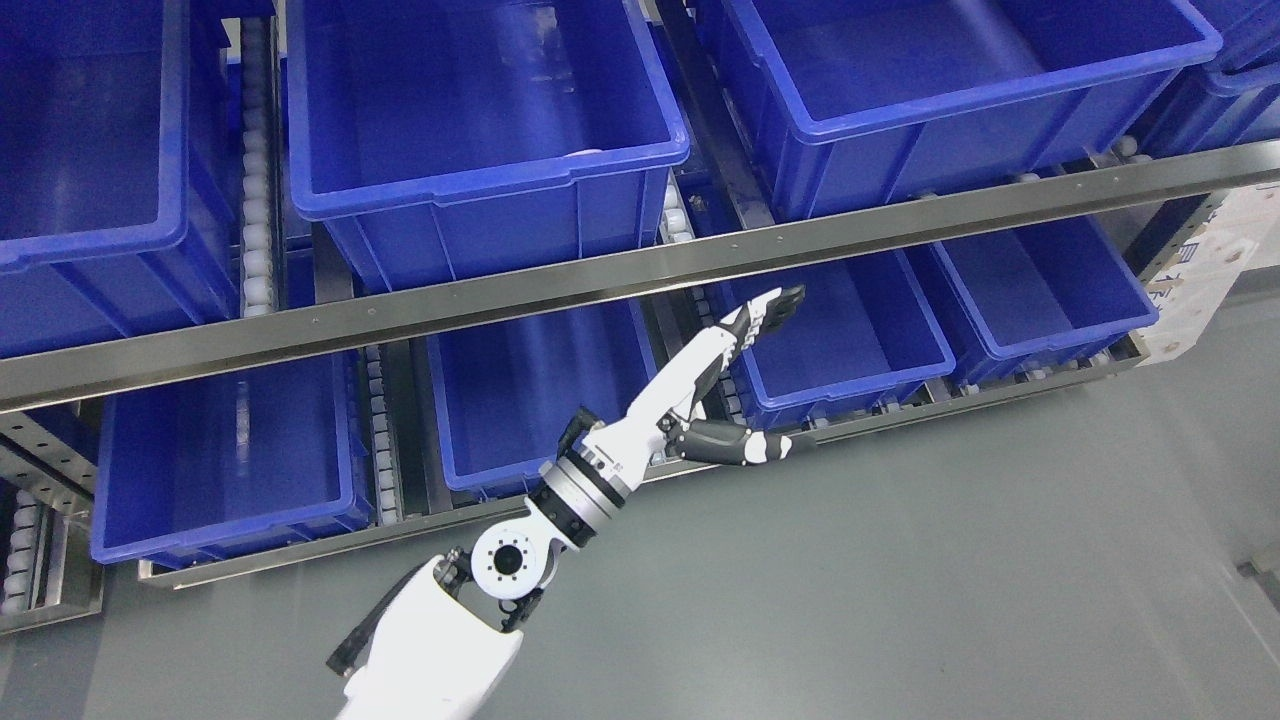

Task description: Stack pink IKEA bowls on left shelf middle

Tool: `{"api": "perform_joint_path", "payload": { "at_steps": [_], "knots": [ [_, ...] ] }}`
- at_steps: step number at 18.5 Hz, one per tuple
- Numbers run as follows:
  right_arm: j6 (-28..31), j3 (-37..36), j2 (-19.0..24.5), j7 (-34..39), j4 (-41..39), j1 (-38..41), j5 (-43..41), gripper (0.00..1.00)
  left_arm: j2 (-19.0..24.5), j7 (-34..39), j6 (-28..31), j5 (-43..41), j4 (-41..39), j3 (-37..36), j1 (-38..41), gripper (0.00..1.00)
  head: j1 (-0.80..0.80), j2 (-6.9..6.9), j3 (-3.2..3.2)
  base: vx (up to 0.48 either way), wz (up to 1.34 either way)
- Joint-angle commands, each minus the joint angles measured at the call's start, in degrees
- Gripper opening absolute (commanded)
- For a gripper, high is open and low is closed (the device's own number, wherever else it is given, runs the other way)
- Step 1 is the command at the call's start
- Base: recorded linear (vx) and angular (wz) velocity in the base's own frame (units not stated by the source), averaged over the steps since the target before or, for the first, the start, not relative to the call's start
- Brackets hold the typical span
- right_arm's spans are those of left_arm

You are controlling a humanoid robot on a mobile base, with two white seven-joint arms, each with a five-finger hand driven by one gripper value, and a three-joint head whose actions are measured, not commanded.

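Observation:
No pink bowl shows clearly in the head view; only a pale sliver (585,152) peeks over the front rim inside the upper middle blue bin (480,190). My left hand (770,370) reaches up from the bottom edge, below the steel shelf rail (640,275). Its fingers (765,315) are stretched straight toward the lower shelf's bins and the thumb (740,445) is spread to the side. The hand is open and holds nothing. It hovers in front of a lower blue bin (850,340).
Large blue bins fill the upper shelf at left (90,240) and right (950,130). More blue bins sit on the lower shelf (230,470) (540,400) (1040,290). A cardboard box (1200,280) stands at the right. Grey floor (950,580) lies in front.

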Motion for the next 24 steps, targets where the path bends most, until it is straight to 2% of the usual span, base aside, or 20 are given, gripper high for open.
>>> {"api": "perform_joint_path", "payload": {
  "at_steps": [1,5,8,13,24],
  "knots": [
    [0.04,-0.62,-1.00,-0.04,-1.93,1.67,0.00,1.00,0.47,-0.05,-0.99,-0.10,-4.77,12.71,11.54,1.00,0.00,0.00,0.00,0.000,0.00],
    [0.04,-0.62,-1.00,-0.04,-1.93,1.67,0.00,1.00,0.47,0.22,-1.60,1.12,-4.68,27.04,14.88,1.00,0.00,0.00,0.00,0.000,0.00],
    [0.04,-0.62,-1.00,-0.04,-1.93,1.67,0.00,1.00,0.47,-0.05,-4.93,1.31,-4.77,31.36,16.99,1.00,0.00,0.00,0.00,0.000,0.00],
    [-0.04,-0.62,-1.00,-0.04,-1.93,1.67,0.00,1.00,0.47,-0.05,-8.80,1.31,-5.12,32.52,18.83,1.00,0.00,0.00,0.00,0.000,0.00],
    [0.04,-0.70,-1.00,-0.04,-1.93,1.67,0.00,1.00,0.47,0.13,-8.72,2.79,-5.03,36.03,16.38,1.00,0.00,-0.01,0.00,0.000,0.00]
  ]
}}
